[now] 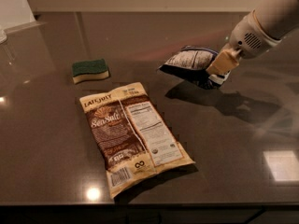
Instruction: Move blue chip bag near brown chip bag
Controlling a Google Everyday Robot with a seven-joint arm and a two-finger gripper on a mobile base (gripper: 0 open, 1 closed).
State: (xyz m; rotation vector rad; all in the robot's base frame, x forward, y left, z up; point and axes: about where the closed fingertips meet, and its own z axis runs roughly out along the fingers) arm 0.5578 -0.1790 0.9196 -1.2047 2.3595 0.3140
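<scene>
We find a large flat brown-and-cream chip bag [135,134] lying front and centre on a dark polished countertop [46,162]. Behind it to the left lies a green-topped sponge [90,70]. Behind it to the right, a pale two-finger gripper [223,62] grips a small crinkly dark-blue chip bag [189,59] above the counter, well apart from both.
</scene>
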